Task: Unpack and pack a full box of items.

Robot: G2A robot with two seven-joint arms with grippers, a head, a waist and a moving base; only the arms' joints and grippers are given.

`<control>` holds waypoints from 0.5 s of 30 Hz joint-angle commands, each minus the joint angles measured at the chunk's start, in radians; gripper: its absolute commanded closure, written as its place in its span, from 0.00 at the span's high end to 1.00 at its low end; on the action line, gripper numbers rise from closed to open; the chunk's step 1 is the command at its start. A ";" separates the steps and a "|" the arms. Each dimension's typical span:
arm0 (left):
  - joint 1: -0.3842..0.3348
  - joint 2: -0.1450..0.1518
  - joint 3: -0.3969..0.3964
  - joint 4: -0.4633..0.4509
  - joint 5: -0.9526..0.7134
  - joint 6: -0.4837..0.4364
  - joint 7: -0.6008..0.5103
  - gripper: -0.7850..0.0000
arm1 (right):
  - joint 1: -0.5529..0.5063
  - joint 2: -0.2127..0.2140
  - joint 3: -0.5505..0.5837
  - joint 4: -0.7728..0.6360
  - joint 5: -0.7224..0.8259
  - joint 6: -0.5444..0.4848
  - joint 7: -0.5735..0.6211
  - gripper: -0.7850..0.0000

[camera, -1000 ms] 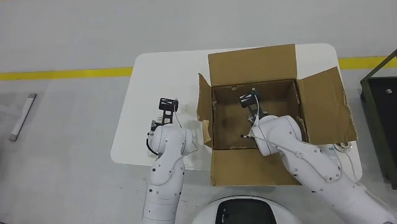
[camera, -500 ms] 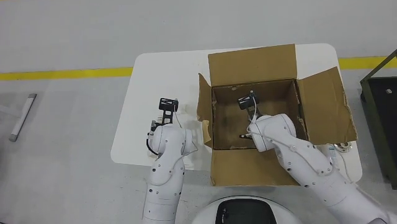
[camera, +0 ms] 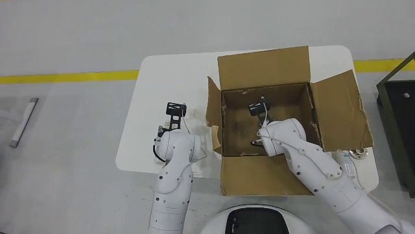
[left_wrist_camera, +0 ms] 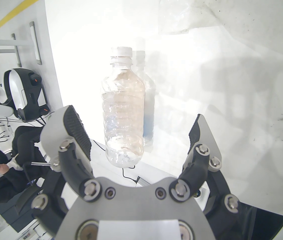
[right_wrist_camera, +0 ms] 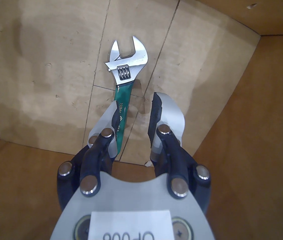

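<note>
Both released: right end effector (right_wrist_camera: 136,102) down inside the cardboard box (camera: 262,69), fingers parted around the green handle of an adjustable wrench (right_wrist_camera: 125,68) lying on the box floor (handle close against one finger, clear of the other). Left end effector (left_wrist_camera: 134,116) beside the box over the white bench (camera: 168,72), spread wide about a clear capped bottle (left_wrist_camera: 122,106), not touching. Beyond the bottle, a clear plastic bag (left_wrist_camera: 181,8).

Green-handled wrench (right_wrist_camera: 124,81) inside open box (camera: 262,69)
</note>
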 commanded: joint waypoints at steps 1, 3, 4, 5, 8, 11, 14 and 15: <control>0.000 0.000 0.000 0.000 0.000 0.000 0.000 1.00 | 0.000 -0.003 0.002 0.007 0.003 -0.003 -0.003 0.39; 0.000 0.000 0.000 0.000 0.000 0.000 0.000 1.00 | 0.000 -0.006 0.005 0.012 0.008 -0.005 -0.007 0.38; 0.000 0.000 0.000 0.000 0.000 0.000 0.000 1.00 | -0.001 -0.008 0.006 0.014 0.010 -0.007 -0.009 0.39; 0.000 0.000 0.000 0.000 0.000 0.000 0.000 1.00 | -0.001 -0.009 0.007 0.014 0.013 -0.008 -0.011 0.39; 0.000 0.000 0.000 0.000 0.000 0.000 0.000 1.00 | -0.003 -0.014 0.012 0.017 0.019 -0.013 -0.023 0.39; 0.000 0.000 0.000 0.000 0.000 0.000 0.000 1.00 | -0.003 -0.018 0.017 0.018 0.025 -0.015 -0.032 0.39; 0.000 0.000 0.000 0.000 0.000 0.000 0.000 1.00 | -0.005 -0.022 0.015 0.013 0.019 -0.015 -0.032 0.39; 0.000 0.000 0.000 0.000 0.000 0.000 0.000 1.00 | -0.006 -0.024 0.015 0.017 0.016 -0.015 -0.035 0.39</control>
